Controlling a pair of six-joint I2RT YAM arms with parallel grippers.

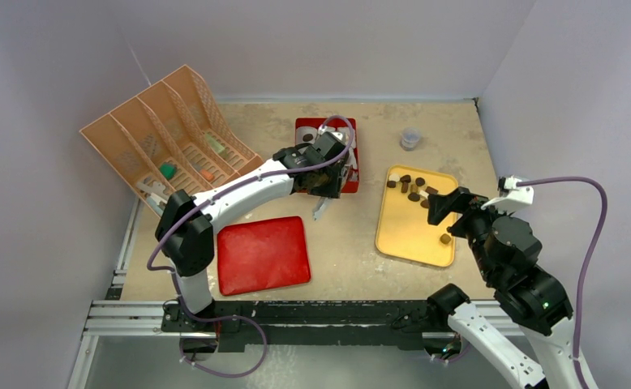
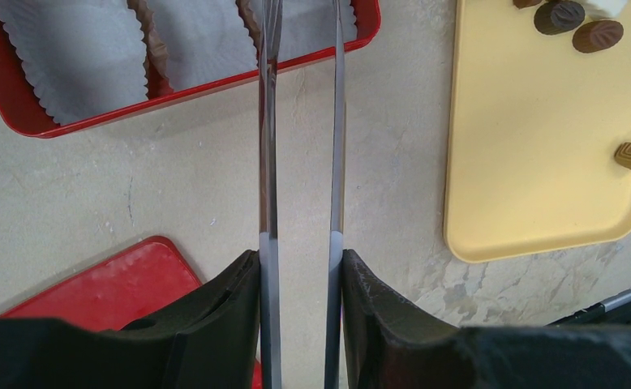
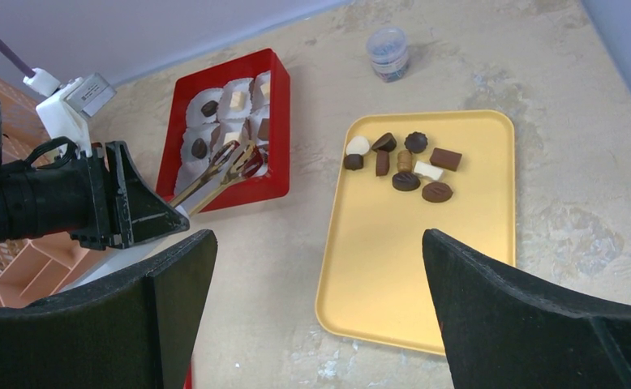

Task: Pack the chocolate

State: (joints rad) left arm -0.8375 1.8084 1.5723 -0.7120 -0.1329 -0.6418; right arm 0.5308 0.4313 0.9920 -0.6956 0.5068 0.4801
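The left hand point(image 2: 300, 271) is clamped on metal tongs point(image 2: 268, 162) — tips inside the red box point(image 3: 278, 113). The right hand point(image 3: 316, 251) is spread wide over the yellow tray point(image 3: 377, 275), where most chocolate point(image 3: 405, 181) lies clustered at the far end.

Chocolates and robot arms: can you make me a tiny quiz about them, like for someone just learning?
1. True or false: the right end effector is shut.
2. What colour is the tray under the loose chocolates? A red, B yellow, C blue.
3. Fill in: the left end effector grips a pair of ____.

Key: 1 false, it is wide open. 2 B. 3 tongs.
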